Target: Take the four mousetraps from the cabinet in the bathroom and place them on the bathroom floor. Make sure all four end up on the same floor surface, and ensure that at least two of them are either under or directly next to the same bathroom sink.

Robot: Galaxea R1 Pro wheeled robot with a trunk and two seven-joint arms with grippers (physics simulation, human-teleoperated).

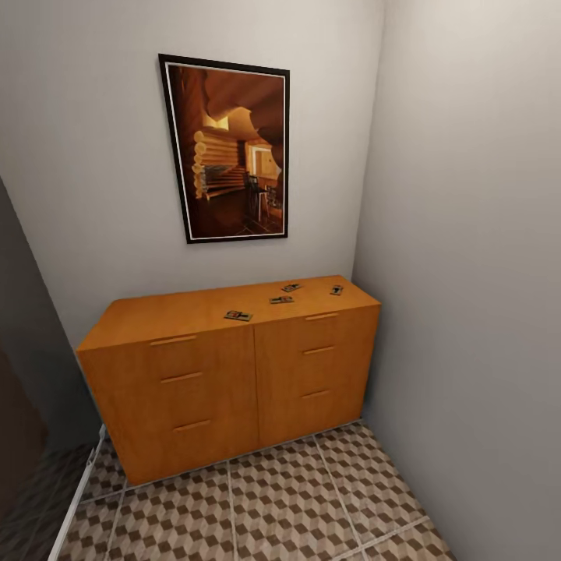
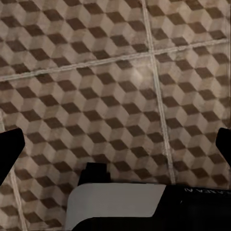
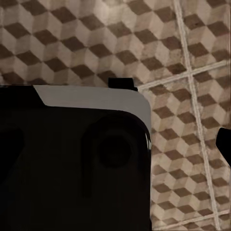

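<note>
Head view shows you four small flat dark-brown mousetraps (image 1: 238,315) on the orange-brown wooden cabinet (image 1: 234,374); your left hand (image 2: 115,144) gapes over cube-patterned floor tiles (image 2: 96,72); right hand's state, cannot tell.

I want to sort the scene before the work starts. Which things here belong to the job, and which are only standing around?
Belonging to the job:
- four mousetraps, lying on top of the cabinet
- cabinet
- bathroom floor

Only standing around:
- framed picture on the wall above the cabinet
</note>
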